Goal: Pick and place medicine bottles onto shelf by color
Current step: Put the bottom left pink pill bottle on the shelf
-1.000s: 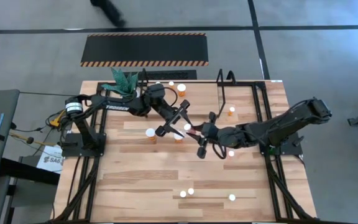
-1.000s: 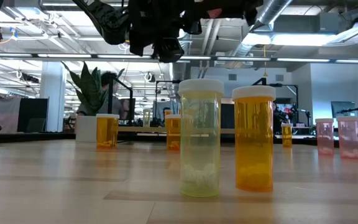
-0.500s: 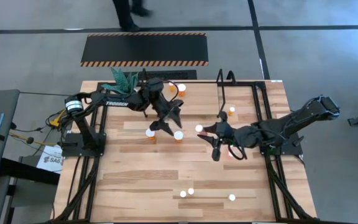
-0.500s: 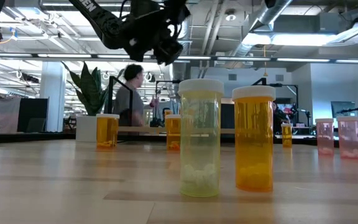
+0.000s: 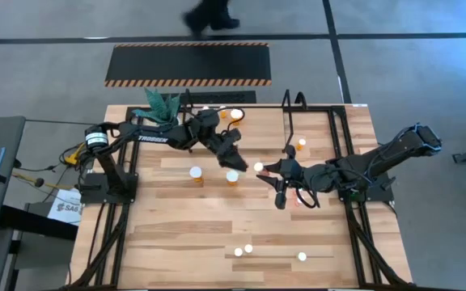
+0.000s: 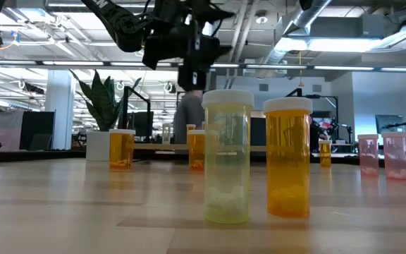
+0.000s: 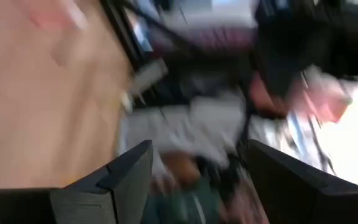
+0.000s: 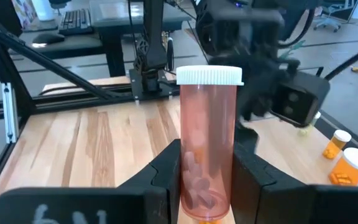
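High view: sorting is judged barely begun, a pink bottle (image 8: pixel 207 149) being clamped in the right hand (image 5: pixel 275 179), the left hand (image 5: pixel 231 148) spread empty, orange bottles (image 5: pixel 194 174) left scattered on the worktop (image 5: pixel 176 234).

You see a pink bottle (image 8: pixel 207 155) with a white cap, a pale yellow bottle (image 6: pixel 226 156) beside an orange bottle (image 6: pixel 287 156), a black mat (image 5: pixel 188 64) edged in orange-and-black stripes, and a green plant (image 5: pixel 160 104).

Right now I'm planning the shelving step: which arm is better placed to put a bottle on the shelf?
The right: its tool is shut on a pink bottle. The left tool is open and empty.
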`<move>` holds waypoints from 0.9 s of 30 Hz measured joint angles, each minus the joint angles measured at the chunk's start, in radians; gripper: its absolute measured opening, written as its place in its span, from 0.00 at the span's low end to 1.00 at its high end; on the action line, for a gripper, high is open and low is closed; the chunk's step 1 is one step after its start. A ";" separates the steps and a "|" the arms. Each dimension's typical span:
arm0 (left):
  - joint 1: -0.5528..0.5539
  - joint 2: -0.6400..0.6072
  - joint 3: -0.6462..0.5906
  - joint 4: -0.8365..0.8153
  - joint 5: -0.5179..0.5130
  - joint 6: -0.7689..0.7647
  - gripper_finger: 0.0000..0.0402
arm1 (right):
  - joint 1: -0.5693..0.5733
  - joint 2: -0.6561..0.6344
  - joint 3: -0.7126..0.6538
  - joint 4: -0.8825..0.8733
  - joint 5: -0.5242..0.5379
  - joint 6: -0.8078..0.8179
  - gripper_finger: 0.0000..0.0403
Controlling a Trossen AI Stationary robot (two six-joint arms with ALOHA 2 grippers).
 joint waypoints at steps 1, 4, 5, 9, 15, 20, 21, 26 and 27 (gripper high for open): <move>-0.002 0.000 0.000 -0.012 -0.071 0.002 0.60 | 0.000 0.000 0.000 0.002 0.000 0.000 0.29; -0.002 0.001 0.016 -0.091 -0.276 0.002 0.60 | 0.000 0.000 0.000 -0.001 0.000 0.001 0.29; 0.003 0.016 0.041 -0.126 -0.321 0.004 0.60 | 0.000 0.000 0.000 0.000 0.000 0.002 0.29; 0.014 0.036 0.060 -0.196 -0.568 -0.001 0.60 | 0.000 0.000 0.000 0.001 0.001 0.002 0.29; 0.013 0.051 0.063 -0.262 -0.921 0.009 0.60 | 0.000 0.000 0.000 -0.001 0.000 0.002 0.29; 0.029 0.062 0.062 -0.269 -1.008 0.038 0.60 | 0.000 0.000 0.000 -0.002 0.000 0.001 0.29; 0.035 0.063 0.062 -0.250 -1.011 0.054 0.60 | 0.000 0.000 0.000 -0.002 0.000 0.000 0.29; 0.051 0.063 0.094 -0.205 -1.006 0.095 0.60 | 0.000 0.000 0.000 -0.004 0.000 0.001 0.29; 0.051 0.063 0.109 -0.206 -1.006 0.095 0.60 | 0.000 0.000 0.000 -0.004 0.000 0.000 0.29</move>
